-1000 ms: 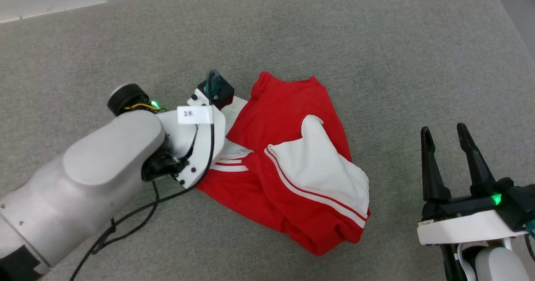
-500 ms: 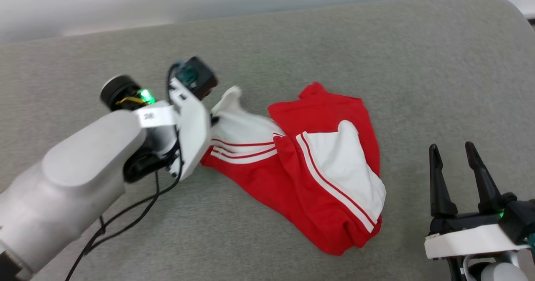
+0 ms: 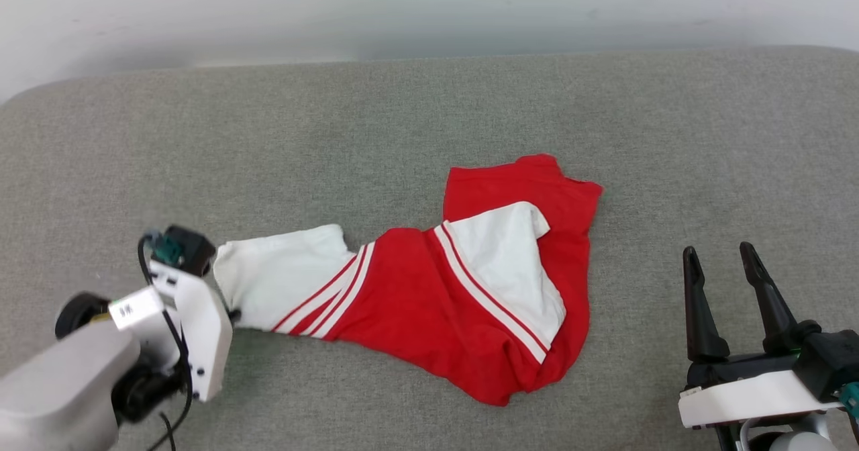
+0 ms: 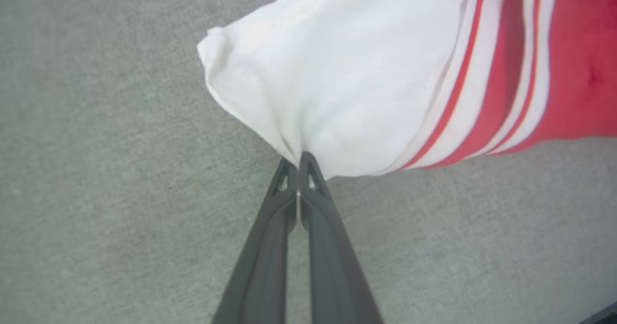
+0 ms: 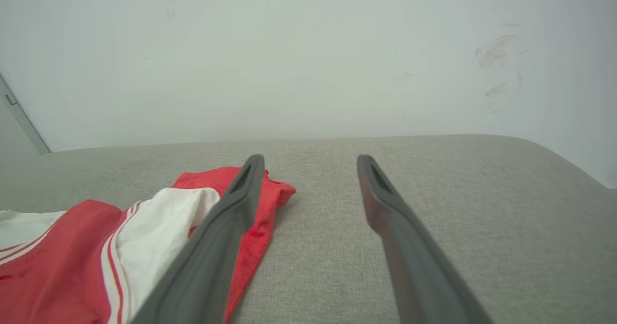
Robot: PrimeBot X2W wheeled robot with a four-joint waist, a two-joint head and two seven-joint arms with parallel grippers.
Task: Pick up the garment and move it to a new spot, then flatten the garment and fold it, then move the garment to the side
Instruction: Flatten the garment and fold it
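The garment (image 3: pixel 429 296), a red shirt with white sleeves and red-white stripe trim, lies crumpled on the grey cushion; its printed face is hidden. One white sleeve (image 3: pixel 275 280) stretches out to the left. In the left wrist view my left gripper (image 4: pixel 299 162) is shut on the edge of that white sleeve (image 4: pixel 337 87). In the head view the left wrist stands at the lower left, its fingers hidden behind it. My right gripper (image 3: pixel 718 263) is open at the lower right, apart from the garment; in the right wrist view its fingers (image 5: pixel 241 194) point past the red hem (image 5: pixel 260 218).
The grey fabric surface (image 3: pixel 335 135) runs to a pale wall (image 3: pixel 429 8) at the back. Its left and right corners are rounded. Bare cushion lies left of, behind and right of the garment. A black cable (image 3: pixel 171 343) hangs by my left wrist.
The head camera has tilted up, so the wall shows more. My left gripper has pulled the white sleeve out to the left and towards me, stretching the garment. The right gripper stays open.
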